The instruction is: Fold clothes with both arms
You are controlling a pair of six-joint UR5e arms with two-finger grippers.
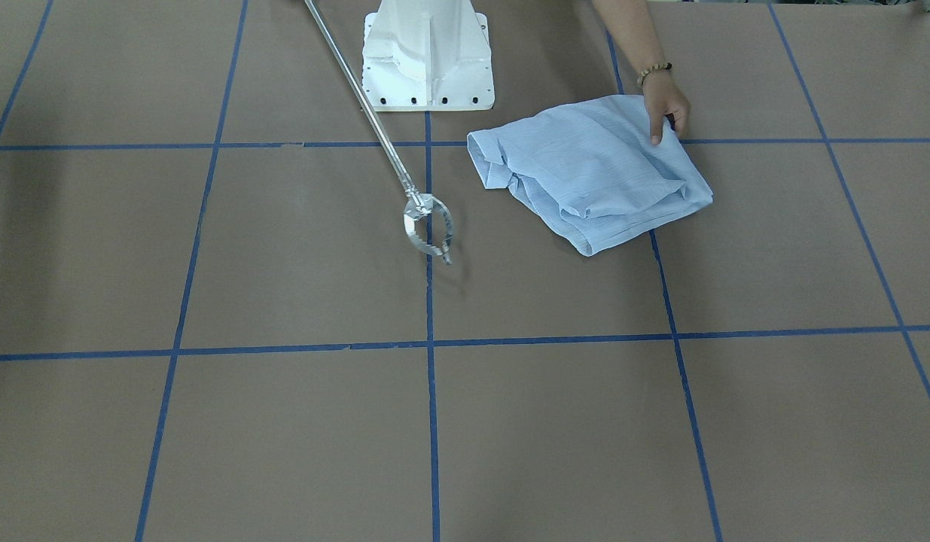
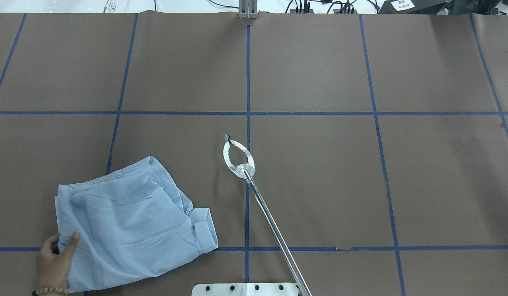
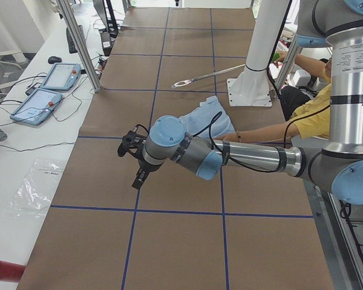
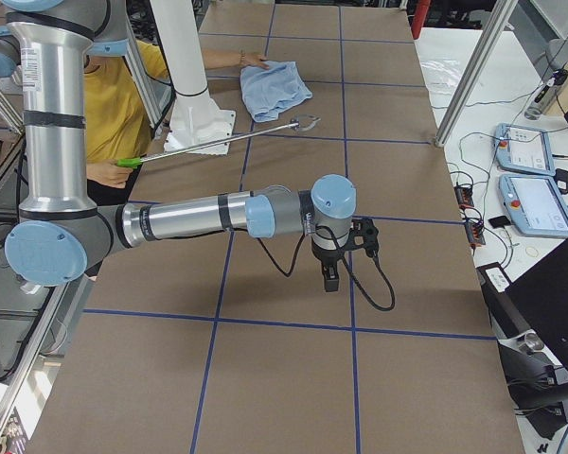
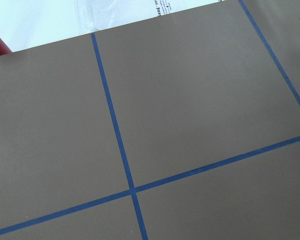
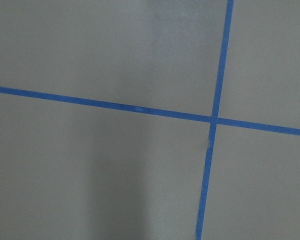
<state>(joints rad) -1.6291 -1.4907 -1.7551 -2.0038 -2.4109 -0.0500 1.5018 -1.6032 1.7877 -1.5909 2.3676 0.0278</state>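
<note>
**Shirt lies bundled at the table's edge, a person's hand on it**

Facing the robot, I see the pale blue shirt (image 1: pixel 593 173) loosely folded on the brown table (image 1: pixel 284 436). It is just beside the white pedestal (image 1: pixel 428 53), on the robot's left side. A person's hand (image 1: pixel 666 105), with a bead bracelet at the wrist, grips the shirt's corner nearest the robot. A thin metal grabber pole (image 1: pixel 367 113) slants past the pedestal. Its claw sits at a blue tape line (image 1: pixel 431 421), apart from the shirt.

From overhead, the shirt is in the near-left part of the table with the hand pinching its near-left corner. The claw is near the table's middle.

From the table's left end, the left arm (image 3: pixel 248 156) stretches high above the table. The left fingers (image 3: pixel 138 180) point down above the brown paper, well apart from the shirt. They are wide open. A person in a yellow top (image 3: pixel 317 115) reaches to the shirt behind the arm.

From the right end, the right arm (image 4: pixel 180 219) reaches out the same way. The right fingers (image 4: pixel 329 276) point down, well apart from the shirt at the far end. They are wide open too.

Both wrist cameras show only brown table crossed by blue tape. The left one also shows a clear plastic bag (image 5: pixel 125 12) beyond the table's edge.
</note>
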